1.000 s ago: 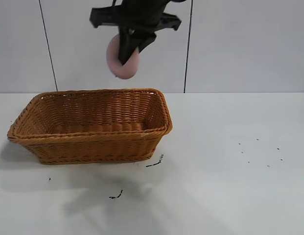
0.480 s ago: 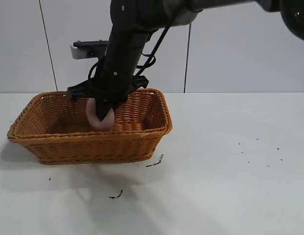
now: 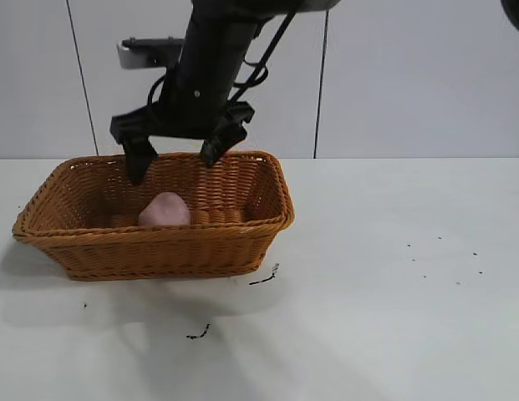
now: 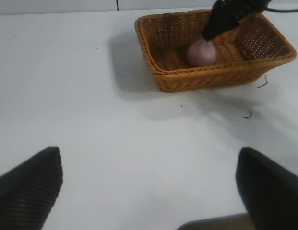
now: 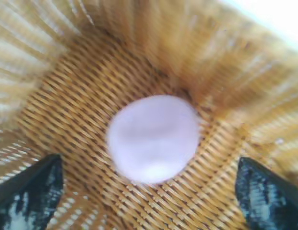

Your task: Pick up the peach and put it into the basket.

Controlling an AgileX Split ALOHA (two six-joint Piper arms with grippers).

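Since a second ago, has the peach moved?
Yes. The peach has gone down: it hung above the basket rim, and now lies inside on the basket floor, clear of the right gripper, whose open fingers sit above it.

The right gripper (image 3: 175, 159) hangs just above the basket (image 3: 242, 242), pointing steeply down, its fingers spread wide and empty; the left gripper (image 4: 149, 179) sits well apart from the basket, open
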